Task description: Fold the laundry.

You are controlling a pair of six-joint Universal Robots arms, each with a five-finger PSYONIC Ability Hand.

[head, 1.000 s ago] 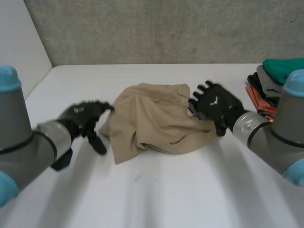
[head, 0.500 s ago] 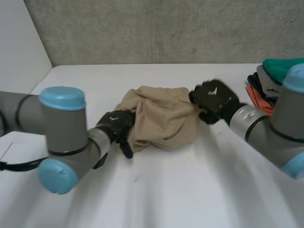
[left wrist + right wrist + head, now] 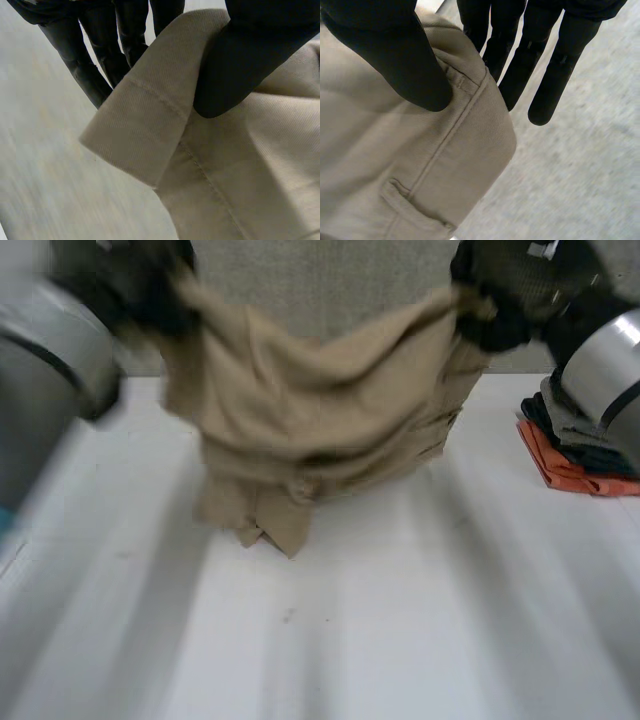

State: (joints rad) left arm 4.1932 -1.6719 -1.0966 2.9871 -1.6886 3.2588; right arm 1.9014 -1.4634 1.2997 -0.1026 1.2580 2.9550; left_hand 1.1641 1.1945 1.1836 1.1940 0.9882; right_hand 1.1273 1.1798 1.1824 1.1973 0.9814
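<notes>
At the far left of your head view, your left hand [image 3: 135,285] is up high in front of the grey wall [image 3: 330,290], blurred, at the upper left corner of the tan garment [image 3: 310,430]. In the left wrist view, that hand's thumb [image 3: 250,55] presses down on a stitched hem corner of the garment [image 3: 150,130], with the straight fingers [image 3: 100,55] behind the cloth, so the hand is pinching the cloth between thumb and fingers. Moving across, the tan garment hangs bunched and sagging between your two hands above the white table [image 3: 400,640]. Its lower folds reach down close to the tabletop, but you cannot tell whether they touch it. Further right, your right hand [image 3: 510,285] is raised to about the same height and has the garment's upper right corner. In the right wrist view, its thumb [image 3: 395,55] lies on a seamed band of the garment [image 3: 435,165] near a belt loop [image 3: 415,205], and its fingers [image 3: 545,65] are extended on the far side, so it too pinches the fabric. At the far right, a pile of folded clothes [image 3: 565,455], with orange at the bottom and darker pieces above, sits on the table apart from the garment.
</notes>
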